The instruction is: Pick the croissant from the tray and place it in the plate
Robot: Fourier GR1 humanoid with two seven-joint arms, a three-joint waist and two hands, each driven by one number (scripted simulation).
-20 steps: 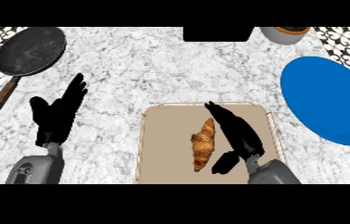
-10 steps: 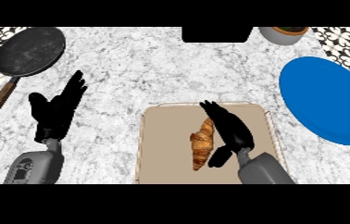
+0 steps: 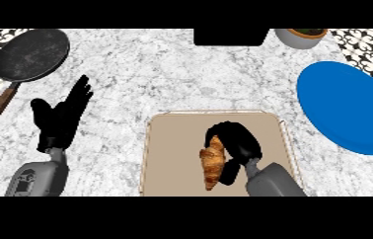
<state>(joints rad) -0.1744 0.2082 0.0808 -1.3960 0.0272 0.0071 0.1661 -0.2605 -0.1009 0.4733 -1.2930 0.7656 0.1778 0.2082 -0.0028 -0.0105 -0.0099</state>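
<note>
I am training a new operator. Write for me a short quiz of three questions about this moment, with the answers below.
1. True or false: the croissant lies on the tray.
2. Which robot hand curls round the croissant? A: the left one. B: the right one. C: both.
3. Fill the gap: the blue plate stands to the tray's ____ side.
Key: 1. True. 2. B: the right robot hand; the left robot hand rests open beside the tray. 3. Right.
</note>
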